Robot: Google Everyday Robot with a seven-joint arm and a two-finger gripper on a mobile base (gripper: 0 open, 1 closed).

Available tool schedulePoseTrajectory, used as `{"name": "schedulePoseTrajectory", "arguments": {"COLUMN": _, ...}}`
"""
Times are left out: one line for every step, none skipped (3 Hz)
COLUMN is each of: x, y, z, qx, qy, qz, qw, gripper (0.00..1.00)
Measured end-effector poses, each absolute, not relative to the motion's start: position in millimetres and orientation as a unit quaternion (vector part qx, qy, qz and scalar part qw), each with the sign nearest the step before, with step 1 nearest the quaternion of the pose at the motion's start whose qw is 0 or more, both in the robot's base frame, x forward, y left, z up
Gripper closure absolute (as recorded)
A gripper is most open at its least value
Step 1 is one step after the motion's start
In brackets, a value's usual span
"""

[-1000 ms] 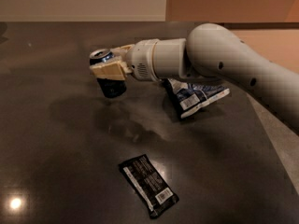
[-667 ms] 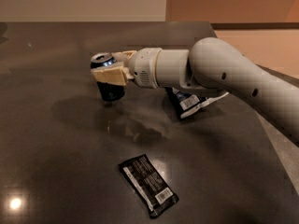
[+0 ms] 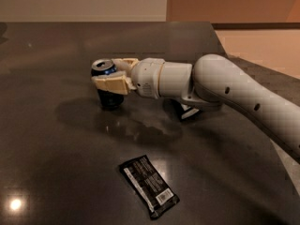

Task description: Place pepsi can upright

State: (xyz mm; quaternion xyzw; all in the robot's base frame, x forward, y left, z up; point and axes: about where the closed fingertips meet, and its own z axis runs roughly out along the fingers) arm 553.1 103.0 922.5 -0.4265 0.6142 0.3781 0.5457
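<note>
Reaching in from the right side, the white arm is stretching low across the dark table. Its thick forearm is sloping up from the right edge to a round joint, and from there the wrist is running almost level to the left. At its end the gripper is releasing the pepsi can from the side. One tan finger is reaching across the front of the can and the other is showing behind it near the top, and the fingers are letting go of the can. The can is standing in the left-middle part of the table, its silver top facing up with a small lean, and its dark bottom is seeming to touch the surface. Under the wrist a snack bag is peeking out, mostly hidden. Near the front a flat black wrapper with a barcode is lying, well apart from the can.
</note>
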Motion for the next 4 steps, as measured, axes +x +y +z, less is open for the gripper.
{"name": "schedulePoseTrajectory", "arguments": {"x": 550.8, "y": 103.0, "z": 916.9, "qx": -0.426, "qy": 0.613, "qz": 0.380, "qw": 0.547, "gripper": 0.58}}
{"name": "schedulePoseTrajectory", "arguments": {"x": 549.3, "y": 101.9, "z": 912.5, "qx": -0.420, "qy": 0.612, "qz": 0.384, "qw": 0.549, "gripper": 0.35}}
{"name": "schedulePoseTrajectory", "arguments": {"x": 548.7, "y": 99.9, "z": 909.3, "qx": -0.415, "qy": 0.604, "qz": 0.389, "qw": 0.558, "gripper": 0.12}}
{"name": "schedulePoseTrajectory", "arguments": {"x": 547.8, "y": 101.8, "z": 909.7, "qx": -0.416, "qy": 0.604, "qz": 0.389, "qw": 0.557, "gripper": 0.00}}
